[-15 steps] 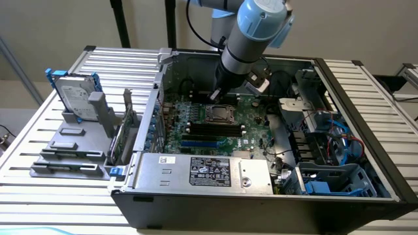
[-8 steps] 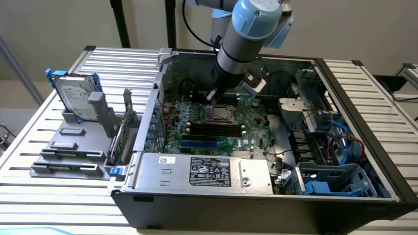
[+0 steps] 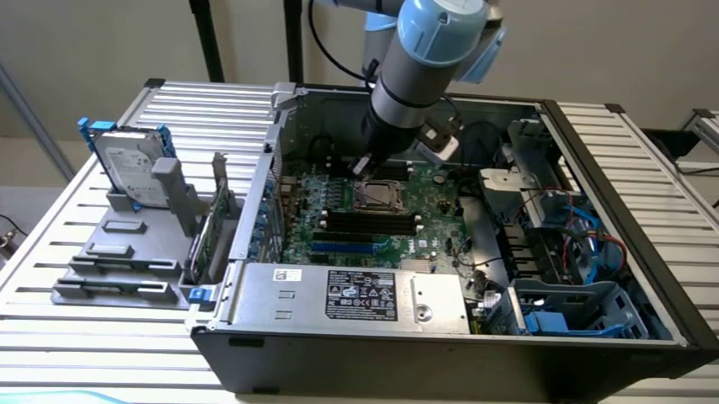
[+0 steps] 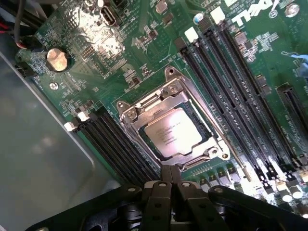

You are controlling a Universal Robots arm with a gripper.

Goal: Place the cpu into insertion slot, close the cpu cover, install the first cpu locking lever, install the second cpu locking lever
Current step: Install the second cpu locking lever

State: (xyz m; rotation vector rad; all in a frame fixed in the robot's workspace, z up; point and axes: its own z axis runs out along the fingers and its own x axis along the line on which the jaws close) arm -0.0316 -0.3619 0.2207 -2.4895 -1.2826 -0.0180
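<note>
The cpu lies flat in the insertion slot, its pale silver face showing through the window of the cpu cover. The cover's metal frame is down over the chip. My gripper hovers just beside one edge of the socket, with its dark fingers pressed together and nothing between them. In the exterior view the gripper hangs low inside the open computer case, at the far edge of the insertion slot on the green board.
Long black memory slots flank the socket on both sides. A coin battery sits on the board. The grey power supply, case walls and blue drive cage ring the board. A hard drive stands outside the case.
</note>
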